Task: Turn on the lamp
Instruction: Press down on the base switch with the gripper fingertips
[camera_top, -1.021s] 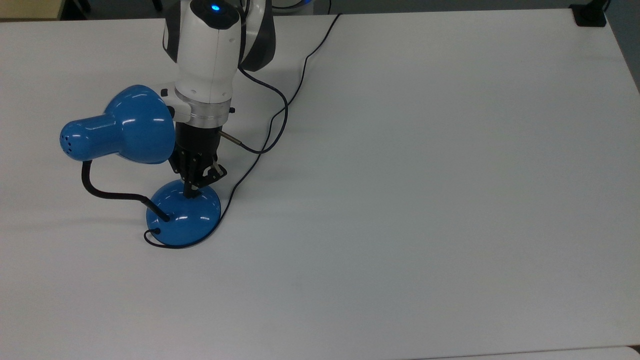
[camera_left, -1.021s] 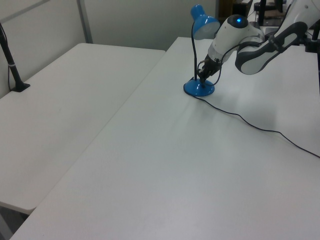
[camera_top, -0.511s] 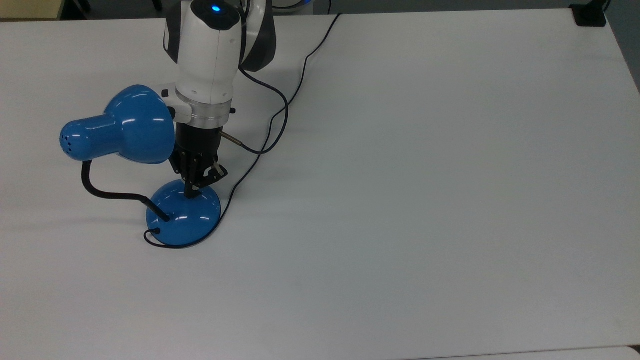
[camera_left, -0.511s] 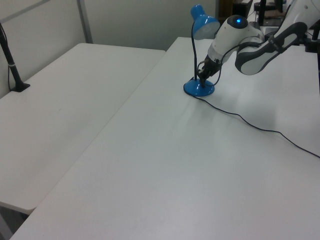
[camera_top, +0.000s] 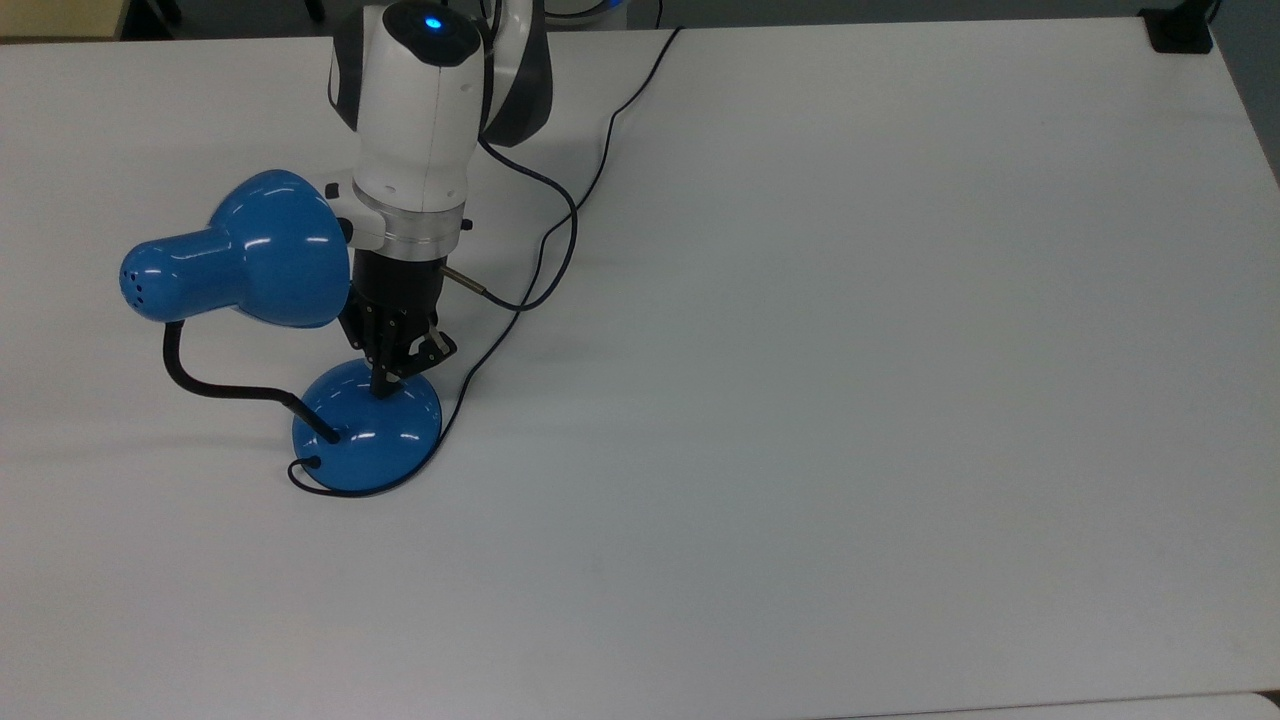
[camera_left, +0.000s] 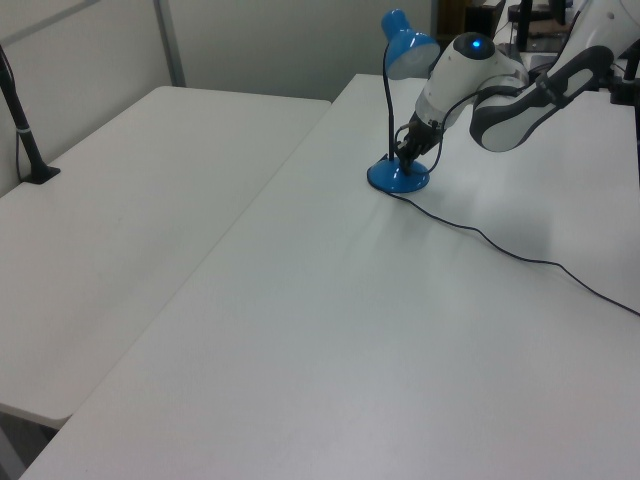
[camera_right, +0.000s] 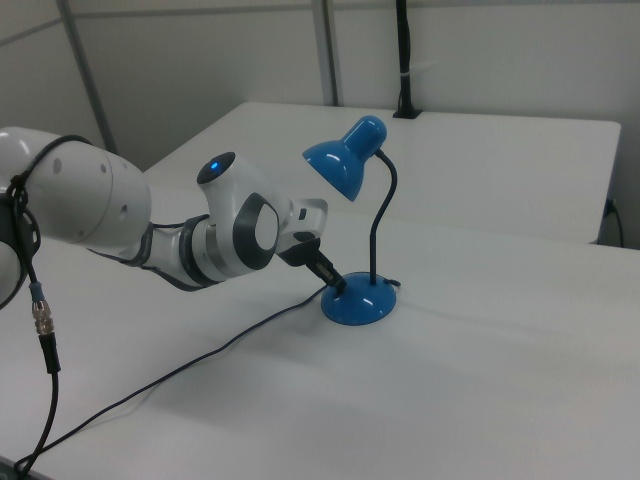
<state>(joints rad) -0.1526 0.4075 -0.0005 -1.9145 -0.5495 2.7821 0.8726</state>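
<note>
Glossy blue desk lamp w/ bell-shaped shade, black bendable neck and round domed base stands on the wide white table, toward the top view's left. In the right view the lamp stands upright, neck rising from the base and arching over to the shade, which tilts down toward the arm. In the left view the lamp sits far back on the table, near the seam w/ the adjoining white table.

White Franka arm reaches down from the top view's upper edge, wrist just beside the shade. Black two-finger gripper has its fingers drawn together, nothing btwn them; the tips press on the upper part of the dome, on the side away from where the neck enters. Right view: gripper comes in at a slant from the right view's left, tip touching the base's top. Left view: gripper is at the base, just beside the neck's foot.

Thin black cord leaves the base's lower left in the top view, loops round the base edge, then runs up across the table past the arm to the far edge. Shade interior shows no glow in the right view.
</note>
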